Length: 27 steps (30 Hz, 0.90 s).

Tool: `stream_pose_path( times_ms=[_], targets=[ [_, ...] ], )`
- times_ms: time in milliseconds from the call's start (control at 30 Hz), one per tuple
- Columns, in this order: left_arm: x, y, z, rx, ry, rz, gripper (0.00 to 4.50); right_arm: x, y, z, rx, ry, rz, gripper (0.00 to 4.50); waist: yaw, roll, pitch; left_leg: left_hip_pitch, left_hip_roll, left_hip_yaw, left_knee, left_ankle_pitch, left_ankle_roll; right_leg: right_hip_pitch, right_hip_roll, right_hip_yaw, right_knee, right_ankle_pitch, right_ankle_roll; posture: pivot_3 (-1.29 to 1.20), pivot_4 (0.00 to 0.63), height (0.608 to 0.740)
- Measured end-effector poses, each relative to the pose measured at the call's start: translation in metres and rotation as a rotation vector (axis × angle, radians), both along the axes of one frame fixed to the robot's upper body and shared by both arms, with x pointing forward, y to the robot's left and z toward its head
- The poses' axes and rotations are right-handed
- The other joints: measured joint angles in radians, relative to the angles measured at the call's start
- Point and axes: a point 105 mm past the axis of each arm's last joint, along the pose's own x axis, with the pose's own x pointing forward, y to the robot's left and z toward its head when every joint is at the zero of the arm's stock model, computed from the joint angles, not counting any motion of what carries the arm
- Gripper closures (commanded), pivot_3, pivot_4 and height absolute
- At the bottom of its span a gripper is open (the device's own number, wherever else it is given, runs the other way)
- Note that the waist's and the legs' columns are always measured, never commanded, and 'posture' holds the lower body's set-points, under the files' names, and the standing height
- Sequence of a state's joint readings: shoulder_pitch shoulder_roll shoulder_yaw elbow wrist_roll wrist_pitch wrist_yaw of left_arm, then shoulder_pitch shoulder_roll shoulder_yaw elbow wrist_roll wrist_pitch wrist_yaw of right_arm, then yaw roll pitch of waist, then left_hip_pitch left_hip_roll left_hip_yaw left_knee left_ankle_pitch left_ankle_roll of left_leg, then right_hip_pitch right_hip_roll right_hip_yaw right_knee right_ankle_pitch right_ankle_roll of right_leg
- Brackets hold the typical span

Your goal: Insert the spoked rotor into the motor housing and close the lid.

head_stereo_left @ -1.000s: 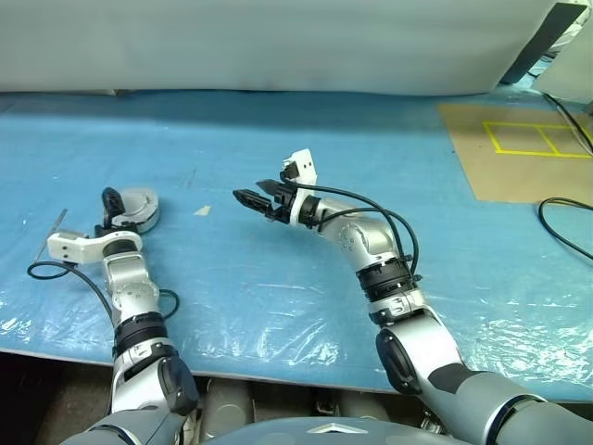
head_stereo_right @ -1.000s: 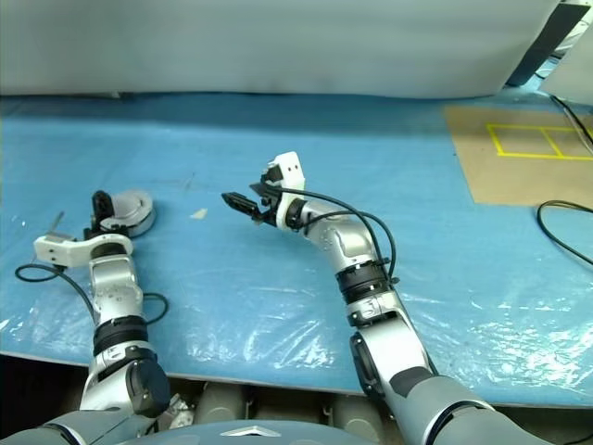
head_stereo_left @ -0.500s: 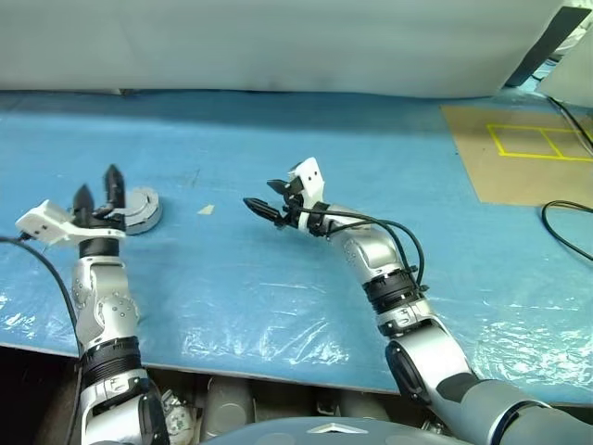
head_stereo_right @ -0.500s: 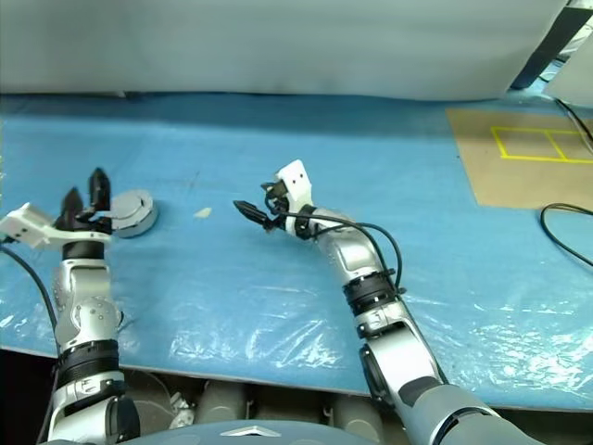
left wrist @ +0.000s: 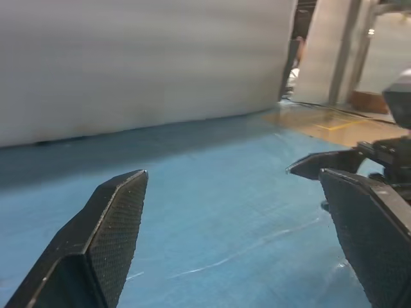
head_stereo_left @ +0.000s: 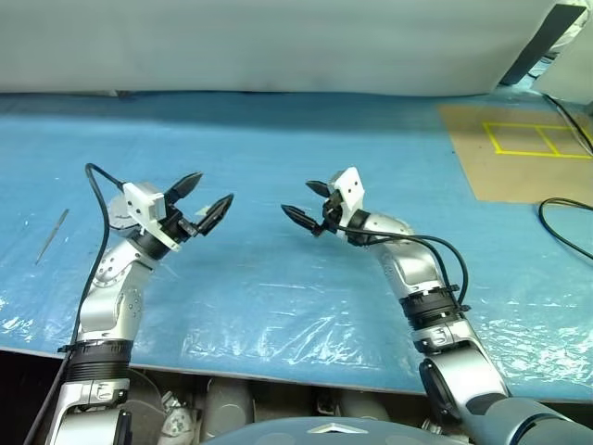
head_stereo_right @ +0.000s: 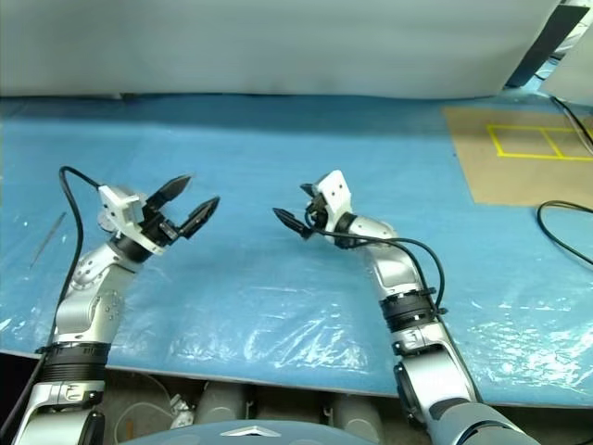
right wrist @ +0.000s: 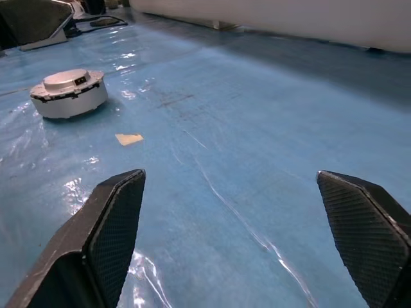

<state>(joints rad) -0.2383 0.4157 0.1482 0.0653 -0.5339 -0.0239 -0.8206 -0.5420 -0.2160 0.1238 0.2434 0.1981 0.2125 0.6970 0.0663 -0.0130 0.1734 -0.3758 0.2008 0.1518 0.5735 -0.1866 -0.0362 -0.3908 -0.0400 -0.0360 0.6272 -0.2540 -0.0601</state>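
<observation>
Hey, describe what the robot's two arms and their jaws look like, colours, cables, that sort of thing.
Both arms are silver-grey metal segments joined by black ribbed collars. Each ends in a gripper, left gripper and right gripper, with two black tapered jaws whose inner pads are finely textured. A white angular block sits on each wrist, and a thin black cable loops loosely along each forearm.

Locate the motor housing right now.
In the right wrist view, the housing sits on the blue sheet toward the robot's left, next to a tan scrap.
</observation>
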Motion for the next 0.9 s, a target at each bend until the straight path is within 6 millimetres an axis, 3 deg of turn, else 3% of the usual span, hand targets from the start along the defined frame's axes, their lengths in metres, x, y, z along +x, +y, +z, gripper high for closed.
stream_pose_path(
  times_ms=[400, 900],
  targets=[
    [-0.001, -0.015, -0.013, 0.046, 0.034, -0.077, 0.00, -0.003, -0.005, 0.005, -0.014, -0.020, -0.008, 0.02, 0.002, 0.000, 0.000, 0.000, 0.000, 0.000, 0.000, 0.000, 0.000, 0.000, 0.000, 0.000, 0.000, 0.000, 0.000, 0.00, 0.150, 0.740],
    [-0.001, -0.014, -0.014, 0.059, 0.028, -0.080, 0.00, -0.004, -0.005, 0.003, -0.020, -0.016, -0.008, 0.02, 0.002, 0.000, 0.000, 0.000, 0.000, 0.000, 0.000, 0.000, 0.000, 0.000, 0.000, 0.000, 0.000, 0.000, 0.000, 0.00, 0.150, 0.740]
  ],
)
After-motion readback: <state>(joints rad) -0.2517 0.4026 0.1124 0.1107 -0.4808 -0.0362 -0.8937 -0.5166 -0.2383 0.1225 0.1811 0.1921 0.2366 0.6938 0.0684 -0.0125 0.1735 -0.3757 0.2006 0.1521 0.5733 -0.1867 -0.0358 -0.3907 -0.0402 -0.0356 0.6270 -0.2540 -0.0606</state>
